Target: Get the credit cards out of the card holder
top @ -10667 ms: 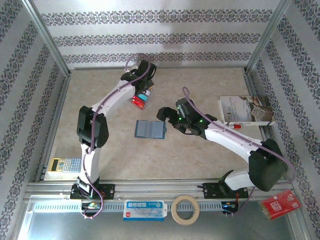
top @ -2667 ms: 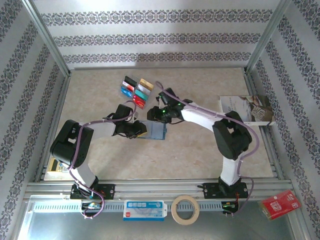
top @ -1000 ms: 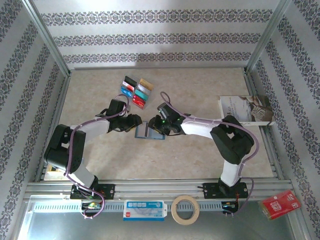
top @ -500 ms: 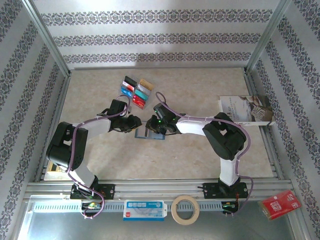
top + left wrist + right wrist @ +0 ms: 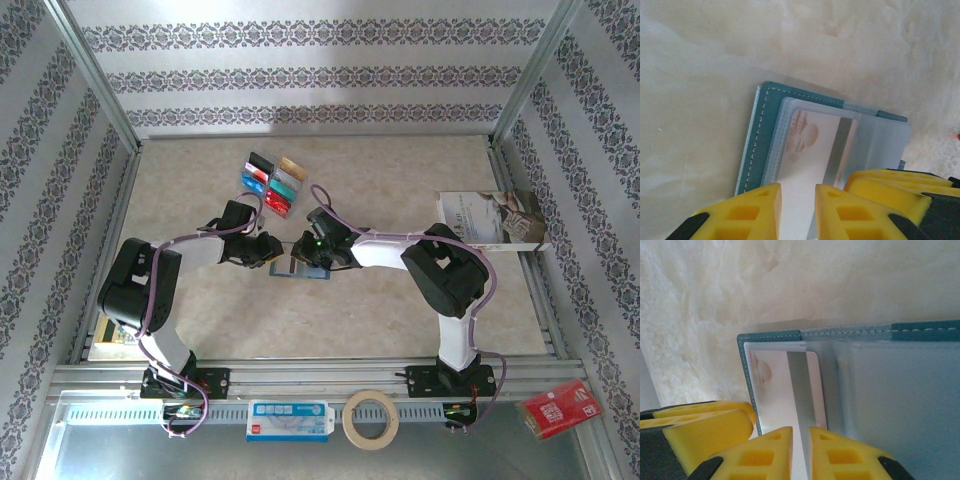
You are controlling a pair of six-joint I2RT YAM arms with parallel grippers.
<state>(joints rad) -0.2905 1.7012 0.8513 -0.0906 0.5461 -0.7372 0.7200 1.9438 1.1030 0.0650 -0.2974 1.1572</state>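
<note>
- Table (image 5: pixel 400 310): pale stone-look top, with the work concentrated at its middle.
- Card holder (image 5: pixel 312 272): slate-blue, lying open at mid-table where both arms converge on it. Its clear sleeves face up.
- Credit cards (image 5: pixel 272 180): a coloured group lies farther back on the table, apart from the holder and already out of it.
- White card (image 5: pixel 772 390): pink print and a silver stripe, seated in the holder's end pocket beside the stitched edge. Its long axis runs straight away from both claws, so in my judgement extraction means a pull back along that line.
- Right gripper (image 5: pixel 800 455): jaws drawn nearly together, with the narrow slot in line with the stripe at the card's near end. Grip unconfirmed.
- Left gripper (image 5: pixel 797 210): jaws likewise nearly closed, just beside the right one over the same near edge. Grip unconfirmed. Neither arm is clearly nearer.
</note>
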